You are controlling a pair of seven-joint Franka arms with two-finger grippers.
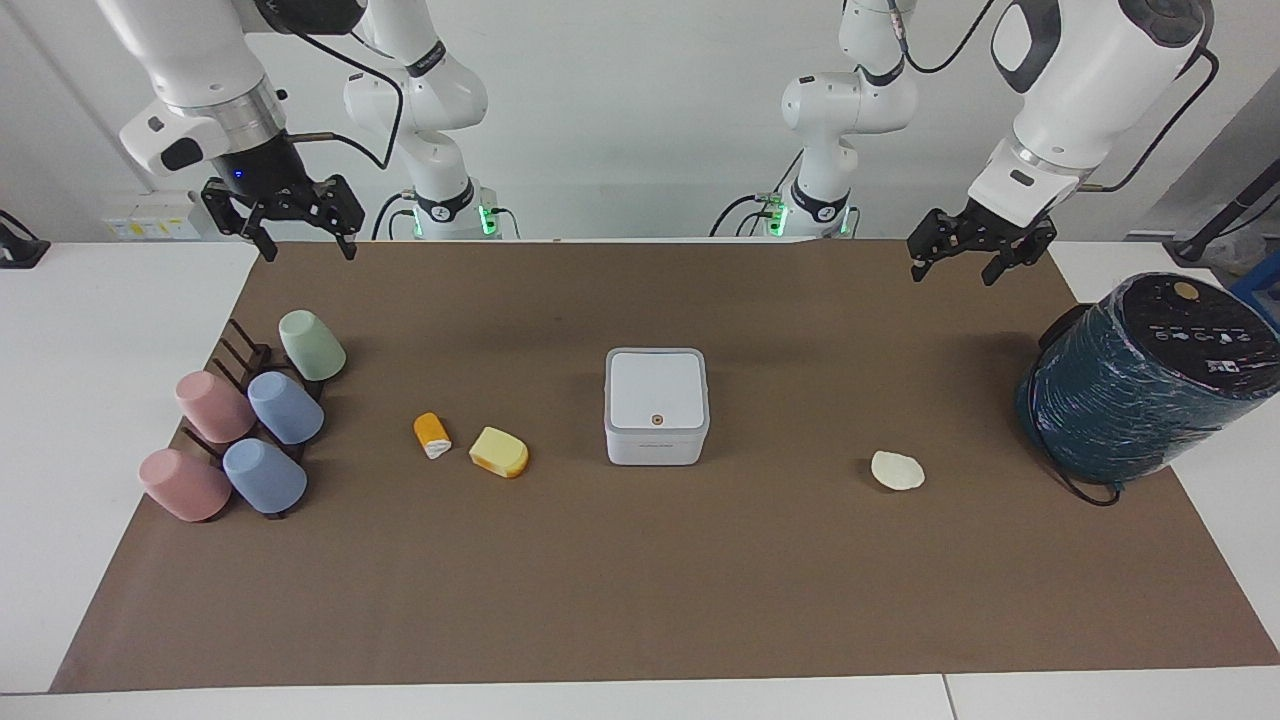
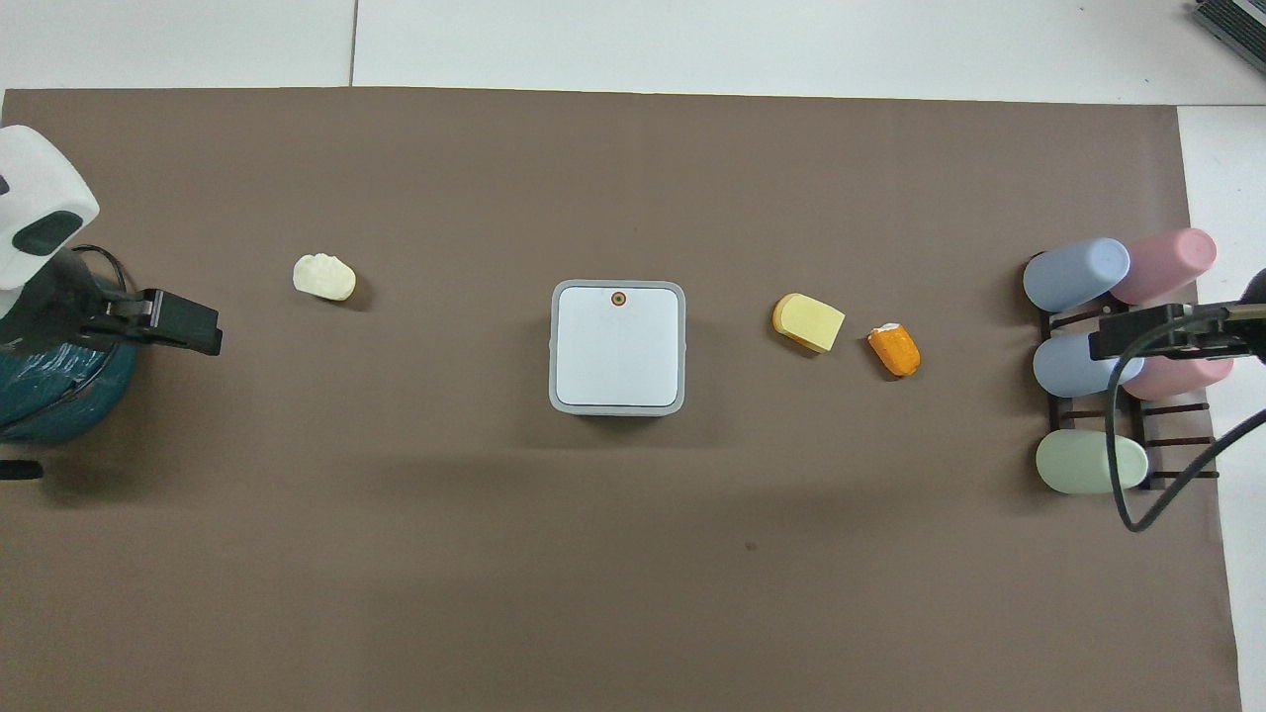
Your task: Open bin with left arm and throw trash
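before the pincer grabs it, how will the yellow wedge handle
The yellow wedge looks soft and light, so it would probably squash a little under a grip. It lies on a flat face, so a push should slide it, not roll it.

no readable text, small orange dot point(image 1: 656, 419) on bin point(image 1: 656, 440) lid, cylinder point(image 1: 1130, 400) top markings illegible

One camera looked from high across the table toward both robots, bases at frame top. The other looked steeply down from above them. Both shared the brown mat point(image 1: 640, 600), views half a turn apart.
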